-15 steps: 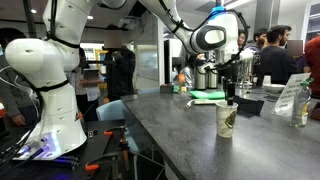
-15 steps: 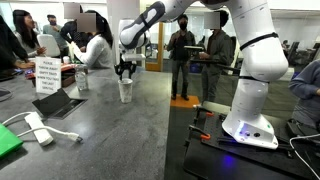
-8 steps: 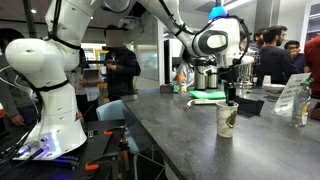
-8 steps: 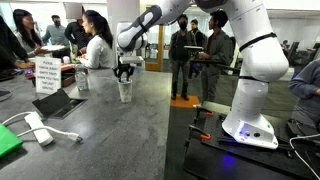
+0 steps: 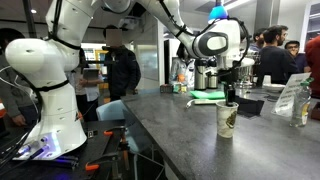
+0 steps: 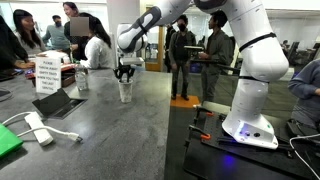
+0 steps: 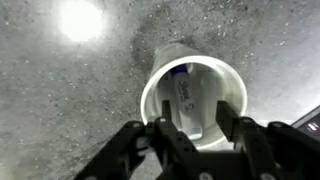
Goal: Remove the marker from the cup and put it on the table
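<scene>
The gripper (image 7: 197, 138) hangs just above the cup's mouth, low in the middle of the wrist view, its fingers (image 7: 166, 135) partly open with nothing between them. The marker (image 7: 185, 90) leans inside the cup (image 7: 225, 95) at centre frame, blue cap uppermost in the picture. I judge that nothing is done yet: grasping, lifting and laying it on the table (image 7: 60, 110) all remain. The cup is thin white paper with a round rim, the marker is slim and smooth, and the table is speckled matte grey

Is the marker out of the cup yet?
No. In the wrist view the marker lies inside the cup, with the open claw above the rim.
</scene>
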You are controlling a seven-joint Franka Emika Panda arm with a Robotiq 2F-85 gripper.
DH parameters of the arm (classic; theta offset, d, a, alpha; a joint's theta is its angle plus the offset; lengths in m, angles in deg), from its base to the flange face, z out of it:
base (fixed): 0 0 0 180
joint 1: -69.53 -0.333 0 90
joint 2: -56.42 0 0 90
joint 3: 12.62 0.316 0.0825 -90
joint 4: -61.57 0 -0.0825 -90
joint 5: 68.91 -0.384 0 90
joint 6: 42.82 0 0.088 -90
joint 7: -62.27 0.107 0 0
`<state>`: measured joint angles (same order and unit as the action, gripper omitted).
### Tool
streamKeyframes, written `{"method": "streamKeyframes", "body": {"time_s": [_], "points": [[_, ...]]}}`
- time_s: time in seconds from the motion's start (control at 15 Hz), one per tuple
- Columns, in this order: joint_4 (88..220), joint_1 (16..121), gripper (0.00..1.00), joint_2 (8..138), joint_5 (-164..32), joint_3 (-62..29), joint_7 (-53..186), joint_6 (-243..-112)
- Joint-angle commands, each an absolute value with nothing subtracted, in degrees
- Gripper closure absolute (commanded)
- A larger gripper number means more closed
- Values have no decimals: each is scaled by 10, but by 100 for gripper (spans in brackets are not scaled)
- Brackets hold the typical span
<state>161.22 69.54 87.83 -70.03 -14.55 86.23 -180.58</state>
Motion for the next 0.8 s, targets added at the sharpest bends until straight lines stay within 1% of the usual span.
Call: {"method": "streamKeyframes", "body": {"time_s": [0.0, 0.13, 0.2, 0.33, 0.47, 0.73], "points": [[1621, 688, 46, 879, -711, -155, 847, -1818], [1628, 687, 51, 876, -706, -156, 838, -1824], [1634, 688, 50, 875, -704, -155, 830, -1830], [1641, 688, 56, 874, -702, -154, 815, -1836], [1649, 688, 59, 875, -701, -154, 803, -1847], [1664, 682, 59, 877, -690, -157, 788, -1877]]}}
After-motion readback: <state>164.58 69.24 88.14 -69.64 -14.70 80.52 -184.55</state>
